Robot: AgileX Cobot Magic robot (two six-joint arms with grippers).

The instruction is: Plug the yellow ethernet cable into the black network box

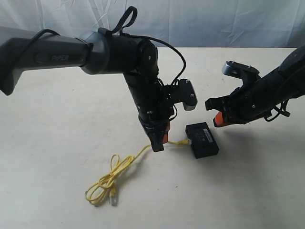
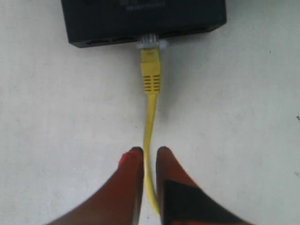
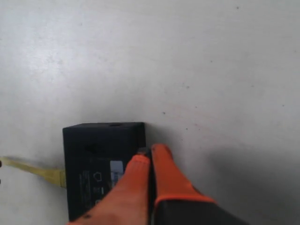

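The black network box [image 1: 202, 140] lies flat on the white table, its label facing up [image 3: 101, 176]. One clear plug [image 2: 151, 43] of the yellow ethernet cable [image 2: 151, 79] sits in a port on the box's side, partly showing. My left gripper [image 2: 149, 152] is closed to a narrow slit on the cord a short way behind the plug; in the exterior view this gripper [image 1: 158, 144] points down just left of the box. The rest of the cable [image 1: 107, 181] lies looped at the front left, its free plug [image 1: 113, 200] on the table. My right gripper [image 3: 151, 152] is shut and empty, hovering by the box's right side [image 1: 217, 118].
A white cloth backdrop [image 1: 200, 19] hangs behind the table's far edge. The left arm's long grey link [image 1: 52, 55] reaches in from the left above the table. Bare white tabletop [image 1: 57, 129] surrounds the box and cable.
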